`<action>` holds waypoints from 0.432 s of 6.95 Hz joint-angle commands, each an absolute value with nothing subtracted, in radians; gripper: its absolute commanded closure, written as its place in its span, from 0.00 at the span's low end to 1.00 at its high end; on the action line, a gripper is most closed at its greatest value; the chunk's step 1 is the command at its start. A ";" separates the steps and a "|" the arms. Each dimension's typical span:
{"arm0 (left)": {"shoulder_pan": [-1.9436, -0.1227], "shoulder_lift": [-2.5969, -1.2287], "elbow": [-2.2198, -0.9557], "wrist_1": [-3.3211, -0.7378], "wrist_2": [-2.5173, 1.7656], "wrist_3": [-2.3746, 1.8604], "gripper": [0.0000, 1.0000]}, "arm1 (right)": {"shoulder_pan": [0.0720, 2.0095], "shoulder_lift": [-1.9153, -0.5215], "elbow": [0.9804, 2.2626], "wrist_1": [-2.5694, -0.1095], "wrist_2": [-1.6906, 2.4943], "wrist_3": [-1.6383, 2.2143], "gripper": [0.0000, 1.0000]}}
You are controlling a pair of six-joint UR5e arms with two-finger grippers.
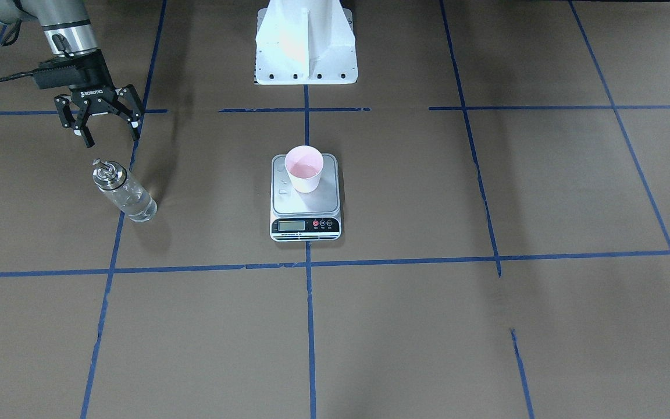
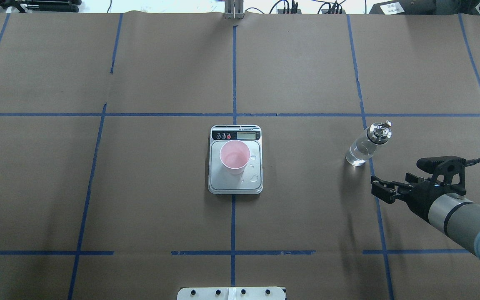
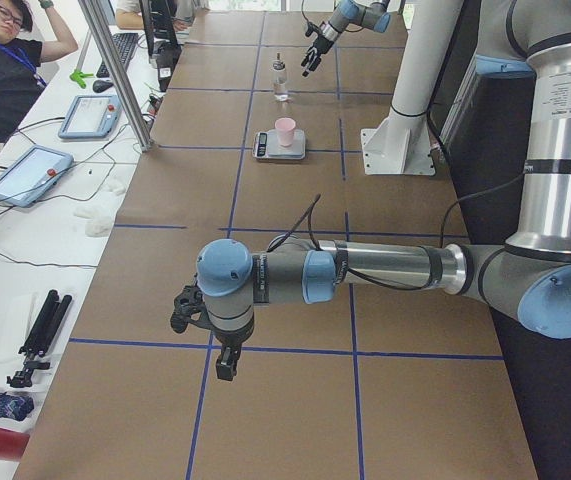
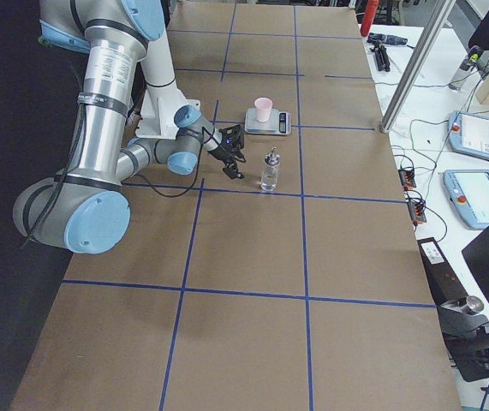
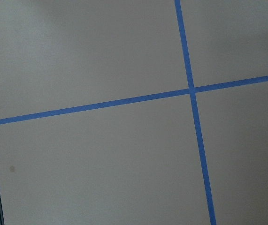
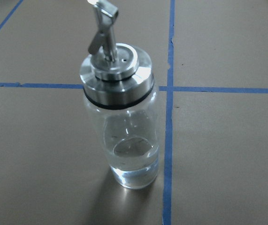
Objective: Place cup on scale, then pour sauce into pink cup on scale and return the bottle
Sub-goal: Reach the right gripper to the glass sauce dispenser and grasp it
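Overhead exterior: cylindrical glass bottle near splayed right jaws; left jaws indeterminable.

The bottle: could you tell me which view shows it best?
Right wrist-mounted view: the bottle fills it, showing spout, metal collar and low clear liquid. Overhead and front-facing views show it whole but small; the side views, tiny; the left wrist view, not at all.
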State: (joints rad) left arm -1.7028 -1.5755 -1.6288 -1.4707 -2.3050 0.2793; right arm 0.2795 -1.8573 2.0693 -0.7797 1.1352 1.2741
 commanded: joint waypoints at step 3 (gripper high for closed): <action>-1.703 -1.572 -1.640 -1.471 -2.309 0.278 0.00 | 0.258 -1.735 1.902 -0.703 0.957 1.261 0.00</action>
